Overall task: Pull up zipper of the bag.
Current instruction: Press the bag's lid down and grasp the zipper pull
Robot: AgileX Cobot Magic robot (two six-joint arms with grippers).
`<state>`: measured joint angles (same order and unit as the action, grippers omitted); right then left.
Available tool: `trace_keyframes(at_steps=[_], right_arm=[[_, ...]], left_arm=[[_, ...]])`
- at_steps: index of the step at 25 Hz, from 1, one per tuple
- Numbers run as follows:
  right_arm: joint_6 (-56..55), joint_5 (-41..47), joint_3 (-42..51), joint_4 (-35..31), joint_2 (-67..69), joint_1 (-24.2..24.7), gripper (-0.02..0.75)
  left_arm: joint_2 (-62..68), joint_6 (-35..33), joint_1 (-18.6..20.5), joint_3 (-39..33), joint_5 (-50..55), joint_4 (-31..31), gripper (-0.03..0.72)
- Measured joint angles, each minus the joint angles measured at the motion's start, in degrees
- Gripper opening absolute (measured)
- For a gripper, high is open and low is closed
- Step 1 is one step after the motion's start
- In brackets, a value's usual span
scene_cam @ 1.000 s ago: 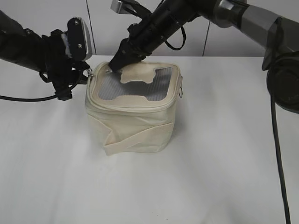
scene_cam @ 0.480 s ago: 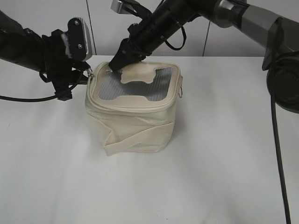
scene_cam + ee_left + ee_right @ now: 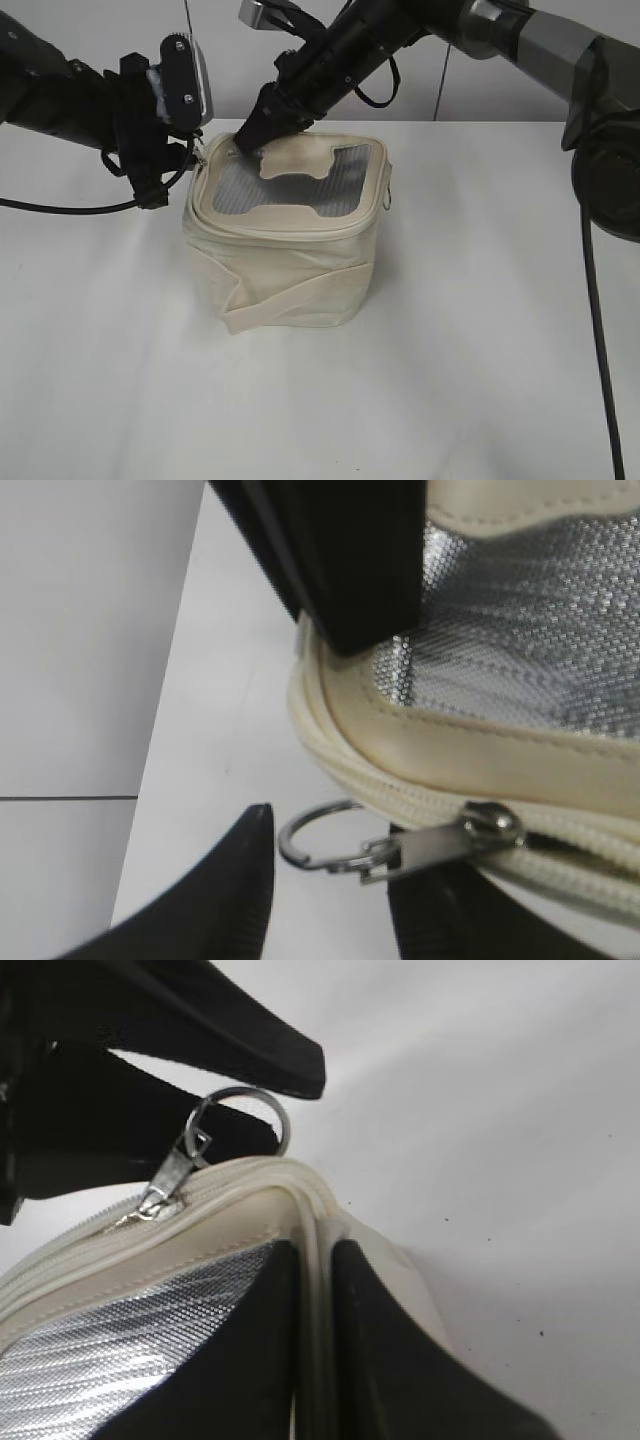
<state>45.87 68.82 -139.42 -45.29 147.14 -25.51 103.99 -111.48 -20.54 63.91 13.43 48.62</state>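
Observation:
The cream bag (image 3: 285, 250) stands on the white table, its grey ribbed window on top. Its zipper (image 3: 290, 228) runs round the lid rim. My left gripper (image 3: 187, 150) is open at the bag's back left corner. In the left wrist view (image 3: 340, 865) the silver ring pull (image 3: 318, 838) lies between the two fingers, apart from the left one. The slider (image 3: 490, 825) sits on the zipper line (image 3: 400, 795). My right gripper (image 3: 245, 143) is shut on the lid rim near that corner; its pads (image 3: 250, 1360) pinch the cream rim, with the ring (image 3: 245, 1110) just beyond.
The white table (image 3: 480, 330) spreads in front and to the right of the bag. A wide cream strap (image 3: 290, 295) wraps the bag's front. A second metal ring (image 3: 385, 200) hangs at the lid's right side. A white wall stands behind.
My left gripper has moved right and a little up, closer to the bag's corner and the ring pull. The right gripper and the bag have stayed put.

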Motion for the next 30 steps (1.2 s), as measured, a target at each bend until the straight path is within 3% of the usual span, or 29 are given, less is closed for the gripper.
trace_keyframes(at_steps=[6,16,30], right_arm=[[0.00,0.07,0.00,0.00,0.00,0.00,0.076],[0.00,0.07,0.00,0.00,0.00,0.00,0.076],[-0.06,0.07,0.00,0.00,0.00,0.00,0.075]], left_arm=[[0.00,0.00,-0.13,0.00,-0.20,-0.49,0.280],[0.00,0.00,0.00,0.06,-0.04,-1.21,-0.009],[-3.42,0.00,1.95,-7.54,-4.58,-0.03,-0.006]])
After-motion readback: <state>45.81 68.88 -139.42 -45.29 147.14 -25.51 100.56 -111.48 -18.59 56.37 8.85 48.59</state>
